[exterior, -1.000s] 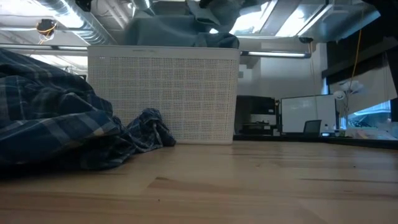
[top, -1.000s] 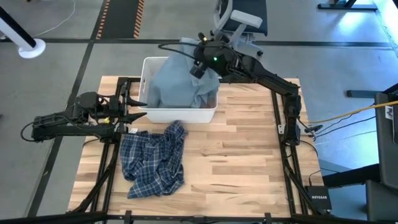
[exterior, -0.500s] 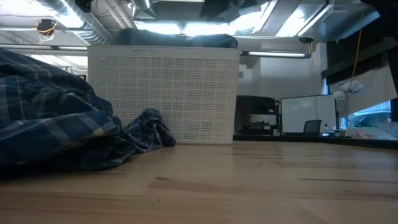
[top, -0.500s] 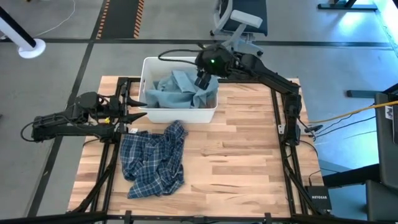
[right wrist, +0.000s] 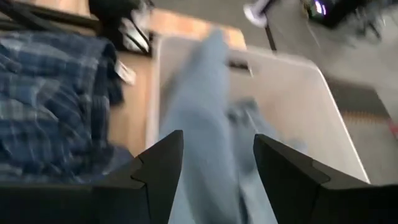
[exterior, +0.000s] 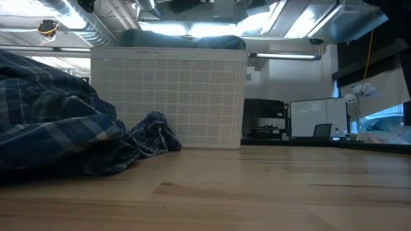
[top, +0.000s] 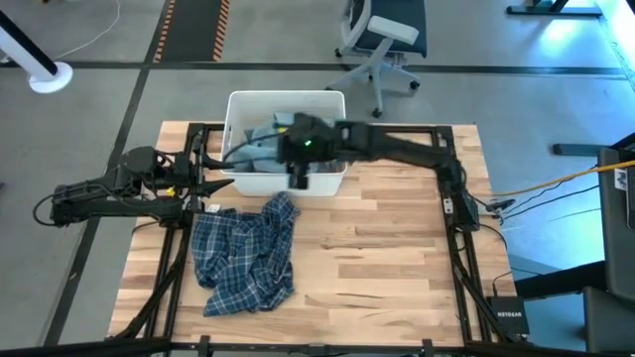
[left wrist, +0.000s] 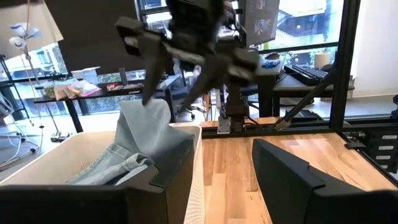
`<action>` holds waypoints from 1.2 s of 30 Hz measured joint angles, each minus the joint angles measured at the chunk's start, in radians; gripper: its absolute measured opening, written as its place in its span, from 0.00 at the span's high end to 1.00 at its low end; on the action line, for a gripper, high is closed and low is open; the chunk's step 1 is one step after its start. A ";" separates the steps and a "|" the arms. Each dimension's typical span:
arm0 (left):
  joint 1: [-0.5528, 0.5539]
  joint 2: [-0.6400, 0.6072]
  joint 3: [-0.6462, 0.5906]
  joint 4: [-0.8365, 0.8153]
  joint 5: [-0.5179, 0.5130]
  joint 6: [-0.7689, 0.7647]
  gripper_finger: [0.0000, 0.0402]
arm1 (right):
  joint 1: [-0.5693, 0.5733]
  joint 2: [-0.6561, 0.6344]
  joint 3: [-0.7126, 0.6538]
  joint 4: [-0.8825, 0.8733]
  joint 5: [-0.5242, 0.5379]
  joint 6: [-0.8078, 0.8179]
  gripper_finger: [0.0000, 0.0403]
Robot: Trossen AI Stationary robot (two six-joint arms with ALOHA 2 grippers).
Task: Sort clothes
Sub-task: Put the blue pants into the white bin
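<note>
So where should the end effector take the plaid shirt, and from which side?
Grip the plaid shirt at its raised bunched ridge nearest the bin, coming straight down from above: it lies crumpled on the table, and the folds there stand up enough to pinch.

Grey-blue piece point(right wrist: 202, 130) in white bin point(right wrist: 311, 118) — plaid shirt point(right wrist: 50, 106) beside.
</note>
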 joint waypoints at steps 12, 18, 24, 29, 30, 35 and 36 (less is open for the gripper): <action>0.000 0.000 0.000 0.004 0.000 -0.012 0.60 | -0.090 0.174 -0.001 0.199 -0.069 0.040 0.46; 0.000 0.000 0.000 0.001 0.000 -0.012 0.60 | -0.183 0.179 0.000 0.132 -0.053 0.049 0.46; 0.000 0.001 0.000 0.000 0.000 -0.003 0.60 | -0.206 0.220 -0.021 0.066 -0.053 0.042 0.46; 0.000 0.001 0.000 -0.001 0.000 0.004 0.60 | -0.204 0.237 -0.045 0.057 -0.051 0.042 0.46; 0.000 0.001 0.000 -0.001 0.000 0.006 0.60 | -0.204 0.241 -0.044 0.057 -0.051 0.042 0.46; 0.000 0.001 0.000 -0.004 0.000 0.007 0.60 | -0.193 0.244 -0.002 0.029 -0.053 0.023 0.46; 0.000 0.001 0.000 -0.004 0.000 0.007 0.60 | -0.185 0.223 -0.003 0.052 -0.041 0.012 0.46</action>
